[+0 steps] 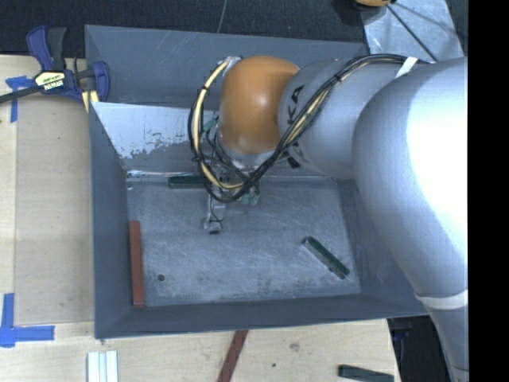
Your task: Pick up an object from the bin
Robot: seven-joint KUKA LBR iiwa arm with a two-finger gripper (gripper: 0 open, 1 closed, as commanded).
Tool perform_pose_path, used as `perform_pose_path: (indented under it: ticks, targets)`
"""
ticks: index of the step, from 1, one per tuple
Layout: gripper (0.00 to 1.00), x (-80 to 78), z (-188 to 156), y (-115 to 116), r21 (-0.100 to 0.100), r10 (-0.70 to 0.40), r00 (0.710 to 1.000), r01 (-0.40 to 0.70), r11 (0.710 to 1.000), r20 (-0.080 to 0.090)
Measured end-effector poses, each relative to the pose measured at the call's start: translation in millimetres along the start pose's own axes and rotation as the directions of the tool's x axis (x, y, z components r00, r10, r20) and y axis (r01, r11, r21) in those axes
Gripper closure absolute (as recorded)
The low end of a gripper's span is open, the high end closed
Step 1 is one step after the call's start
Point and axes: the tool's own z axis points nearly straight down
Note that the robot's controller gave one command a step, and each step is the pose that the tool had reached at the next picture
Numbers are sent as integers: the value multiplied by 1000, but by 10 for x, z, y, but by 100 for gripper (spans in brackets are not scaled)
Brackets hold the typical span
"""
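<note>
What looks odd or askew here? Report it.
Nothing in the bin is broken or spilled. Only the dark green stick lies slanted at its right, whereas the brown stick lies straight along its left wall.

Pale tan surface [48, 213] at left, black ground [159, 2] (faintly textured) along the top.

A reddish-brown stick [137, 263] lies lengthwise at the frame's lower left, and a dark green strip [325, 258] lies slanted at lower right, well apart.
</note>
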Motion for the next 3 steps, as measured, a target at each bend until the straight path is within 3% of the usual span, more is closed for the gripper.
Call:
perform_pose_path:
  ticks: [1, 2, 3]
  targets:
    - [100, -26, 42, 225, -1, -5, 1000, 5, 1000, 4]
    - [100, -25, 43, 225, -1, -5, 1000, 5, 1000, 4]
    - [100, 342, -1810, 344, -2, -80, 997, 80, 997, 6]
